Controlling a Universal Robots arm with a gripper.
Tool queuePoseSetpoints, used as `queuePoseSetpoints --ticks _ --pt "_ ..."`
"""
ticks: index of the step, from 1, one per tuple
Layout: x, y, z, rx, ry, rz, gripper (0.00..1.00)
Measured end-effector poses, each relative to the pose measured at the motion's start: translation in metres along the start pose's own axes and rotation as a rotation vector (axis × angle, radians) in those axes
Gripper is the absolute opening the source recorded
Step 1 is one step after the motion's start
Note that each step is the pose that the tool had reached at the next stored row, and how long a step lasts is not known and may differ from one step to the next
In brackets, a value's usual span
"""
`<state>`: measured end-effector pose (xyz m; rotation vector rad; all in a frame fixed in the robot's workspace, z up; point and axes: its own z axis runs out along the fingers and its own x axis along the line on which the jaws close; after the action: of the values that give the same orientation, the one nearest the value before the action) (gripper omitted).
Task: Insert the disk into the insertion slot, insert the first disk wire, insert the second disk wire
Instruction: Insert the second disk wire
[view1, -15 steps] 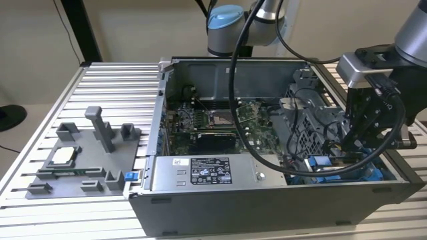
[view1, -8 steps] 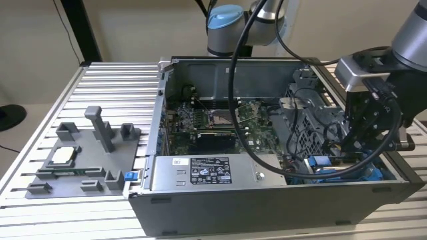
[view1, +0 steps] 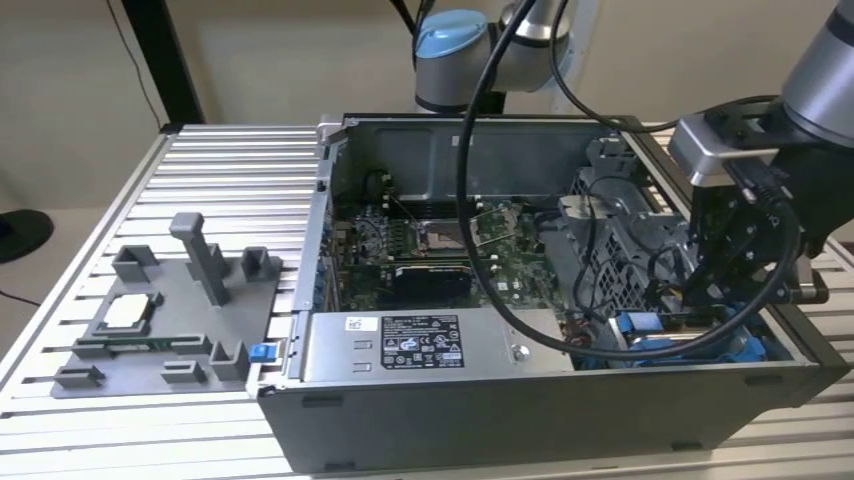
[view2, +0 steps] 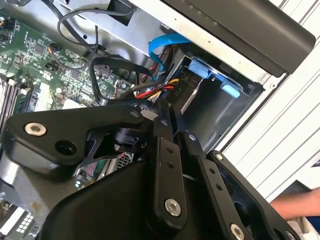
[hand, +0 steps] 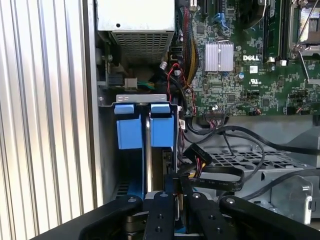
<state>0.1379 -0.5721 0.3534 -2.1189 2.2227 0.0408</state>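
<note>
Where two blue tabs (hand: 145, 126) (one slot (hand: 127, 170)) stand, gripper (hand: 175, 187) hovers.

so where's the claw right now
In the exterior view the claw is down inside the computer case at the view's right, by the blue drive bay, beside the grey power supply box.

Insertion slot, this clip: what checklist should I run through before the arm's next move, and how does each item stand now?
1. Gripper at the insertion slot: ok, it hangs right beside the blue tabs.
2. Disk seated in the slot: cannot tell, the gripper hides the bay's inside.
3. Black connector with red and yellow wires clear of the gripper: not ok, it lies right against it.
4. Blue flat cable plugged in: cannot tell, it loops loosely near the slot.
5. Person's hand outside the computer case: ok.
</note>
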Motion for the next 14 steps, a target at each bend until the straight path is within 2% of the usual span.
queuePoseSetpoints --ticks 14 --pt "0.0014 0.0002 0.0056 0.0001 0.0000 0.000 0.00"
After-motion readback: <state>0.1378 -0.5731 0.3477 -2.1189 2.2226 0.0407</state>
